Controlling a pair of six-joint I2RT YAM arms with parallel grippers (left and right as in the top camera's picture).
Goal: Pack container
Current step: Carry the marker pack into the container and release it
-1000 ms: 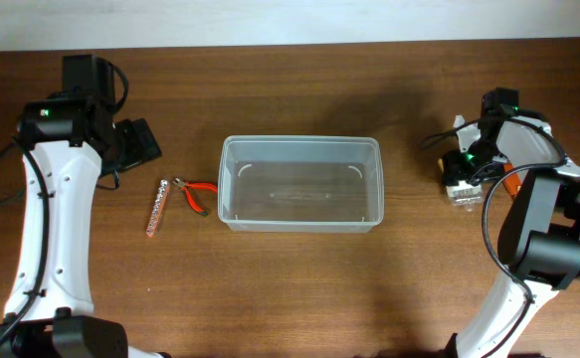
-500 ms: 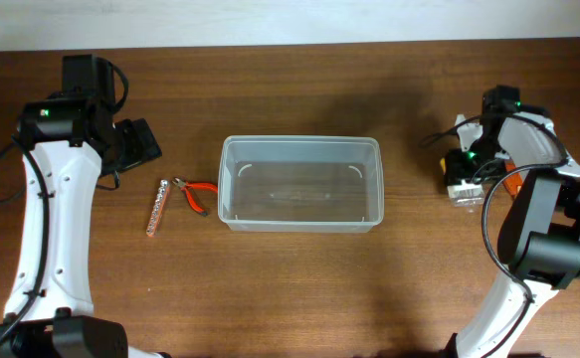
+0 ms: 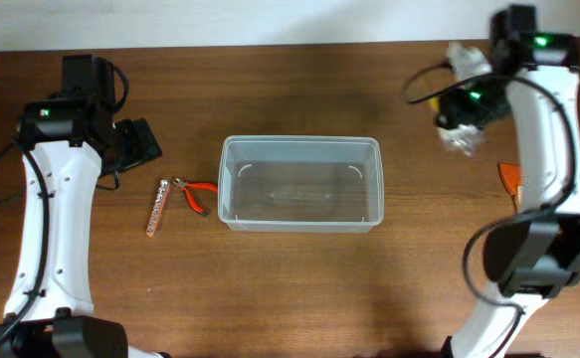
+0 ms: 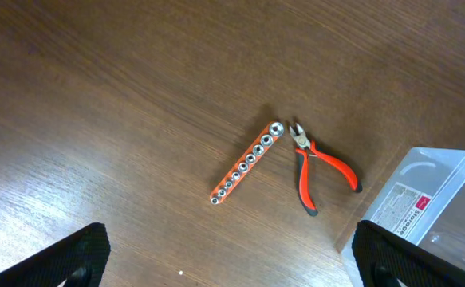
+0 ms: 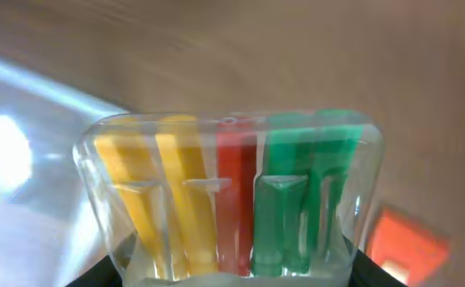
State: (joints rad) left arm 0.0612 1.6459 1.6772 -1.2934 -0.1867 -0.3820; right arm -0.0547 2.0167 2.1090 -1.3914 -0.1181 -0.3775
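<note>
The clear container (image 3: 299, 142) stands open at the table's middle; its corner shows in the left wrist view (image 4: 431, 203). My left gripper (image 3: 136, 144) is open and empty, its fingers (image 4: 232, 263) above bare wood left of a red socket rail (image 4: 246, 162) and red-handled pliers (image 4: 321, 164). My right gripper (image 3: 466, 117) is raised at the far right, right of the container. It is shut on a clear plastic pack (image 5: 232, 199) holding yellow, red and green pieces, which hides the fingertips (image 5: 232, 275).
The socket rail (image 3: 156, 206) and the pliers (image 3: 194, 193) lie just left of the container. An orange object (image 3: 509, 179) lies on the table at the right, also in the right wrist view (image 5: 401, 239). The table's back edge meets a white wall.
My right gripper has lifted the clear pack off the table and carried it up and toward the back. The orange object beside it is still partly covered by the right arm. The left arm has not moved.
</note>
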